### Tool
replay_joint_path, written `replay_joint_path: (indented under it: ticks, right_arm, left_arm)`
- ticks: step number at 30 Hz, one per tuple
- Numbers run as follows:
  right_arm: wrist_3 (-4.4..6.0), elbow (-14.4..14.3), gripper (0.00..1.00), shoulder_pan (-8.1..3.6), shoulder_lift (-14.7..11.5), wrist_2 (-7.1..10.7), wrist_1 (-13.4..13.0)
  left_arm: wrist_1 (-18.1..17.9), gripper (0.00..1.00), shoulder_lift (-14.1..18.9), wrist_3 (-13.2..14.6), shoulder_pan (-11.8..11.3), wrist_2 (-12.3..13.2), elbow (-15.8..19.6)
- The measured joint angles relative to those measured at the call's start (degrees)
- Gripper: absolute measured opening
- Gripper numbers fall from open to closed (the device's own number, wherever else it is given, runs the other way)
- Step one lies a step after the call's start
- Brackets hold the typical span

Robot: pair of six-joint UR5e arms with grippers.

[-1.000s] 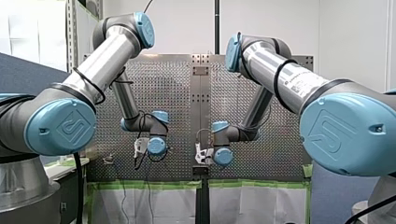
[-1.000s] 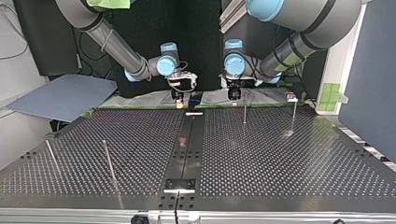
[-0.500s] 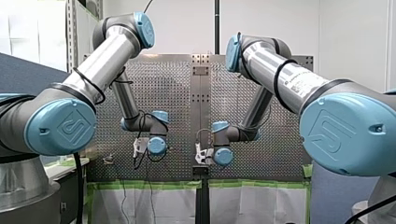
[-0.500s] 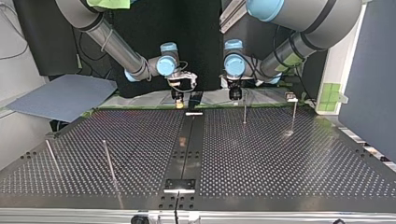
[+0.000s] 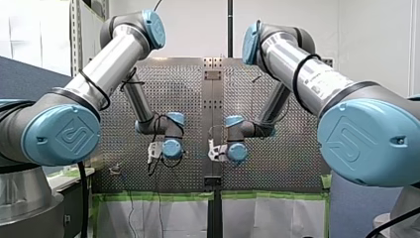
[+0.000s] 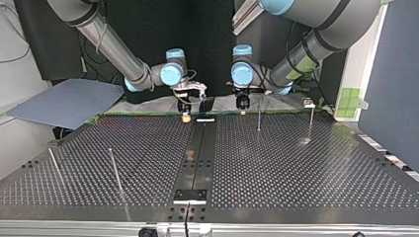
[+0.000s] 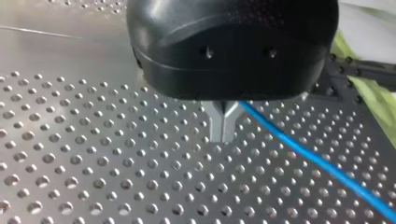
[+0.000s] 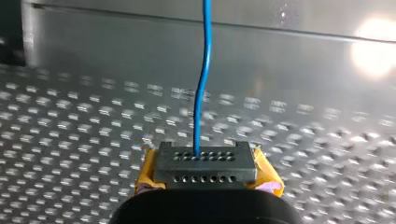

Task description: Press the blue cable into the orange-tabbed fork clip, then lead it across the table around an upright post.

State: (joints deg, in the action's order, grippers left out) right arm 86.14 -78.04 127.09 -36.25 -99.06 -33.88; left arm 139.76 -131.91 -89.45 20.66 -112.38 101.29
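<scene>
My left arm (image 5: 106,59) and my right arm (image 5: 307,74) fill the sides of the front view. Each has a big blue joint cap (image 5: 62,134) with a raised emblem of interlocked strokes. A line of small print runs along my right arm's silver tube, too small to read. No other writing can be made out.

Since a second ago both wrists have risen in the front view, and my left one has also slid toward the middle. In the top view both have edged toward that view's left and come out over the far edge of the table (image 6: 296,168).

Four thin upright posts stand on the table. Two are at the top view's right (image 6: 259,118) and two at its left (image 6: 114,170), none of them moved.

The right gripper (image 8: 205,158) has yellow pads on either side of a dark holed block, and it is pinching the blue cable (image 8: 203,84). The cable leaves the block's middle and runs straight ahead over the table. In the top view this gripper hangs just above the far edge, near the centre strip.

The left gripper (image 7: 223,135) has its metal fingers pressed together at the tips. The cable comes out just beside them and runs off slantwise, low over the holes. I cannot tell whether they clamp it.
</scene>
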Motion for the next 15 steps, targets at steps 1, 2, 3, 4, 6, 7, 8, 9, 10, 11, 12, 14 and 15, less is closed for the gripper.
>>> replay_joint_path:
  ticks: [1,2,3,4,6,7,8,9,10,11,12,14,15]
  right_arm:
    - [-0.02,0.00,0.00,-0.06,-0.45,0.00,0.25]
    - [-0.04,-0.01,0.00,-0.12,-1.02,-0.01,0.59]
    - [-0.05,-0.02,0.00,-0.14,-1.45,-0.02,0.86]
    - [-0.06,-0.03,0.00,-0.16,-1.90,-0.03,1.12]
    - [-0.07,-0.04,0.00,-0.14,-2.99,-0.06,1.70]
    - [-0.07,-0.04,0.00,-0.12,-3.45,-0.08,1.97]
    - [-0.07,-0.05,0.00,-0.06,-4.04,-0.12,2.31]
    - [-0.08,-0.05,0.00,0.00,-4.49,-0.16,2.54]
    - [-0.07,-0.06,0.00,0.07,-4.91,-0.22,2.77]
    - [-0.05,-0.09,0.00,0.16,-5.43,-0.29,3.08]
    - [-0.03,-0.10,0.00,0.22,-5.80,-0.34,3.31]
    - [0.00,-0.09,0.00,0.33,-6.74,-0.43,3.94]
    - [0.01,-0.09,0.00,0.37,-7.16,-0.47,4.24]
  left_arm:
    - [0.42,0.00,0.29,-0.21,0.10,0.01,-0.02]
    - [0.83,0.00,0.64,-0.45,0.20,0.01,-0.04]
    - [1.32,0.00,1.14,-0.75,0.34,-0.01,-0.04]
    - [1.65,0.00,1.52,-0.95,0.45,-0.02,-0.04]
    - [2.40,0.00,2.41,-1.45,0.69,-0.02,-0.05]
    - [2.69,0.00,2.81,-1.72,0.78,-0.02,-0.05]
    - [2.96,0.00,3.21,-2.02,0.86,-0.02,-0.05]
    - [3.35,0.00,3.76,-2.45,0.97,-0.04,-0.06]
    - [3.73,0.00,4.23,-2.79,1.06,-0.06,-0.06]
    - [4.10,0.00,4.72,-3.12,1.15,-0.07,-0.07]
    - [4.49,0.00,5.34,-3.55,1.25,-0.08,-0.07]
    - [4.86,0.00,6.23,-4.15,1.40,-0.11,-0.13]
    - [5.13,0.00,6.85,-4.57,1.47,-0.13,-0.23]
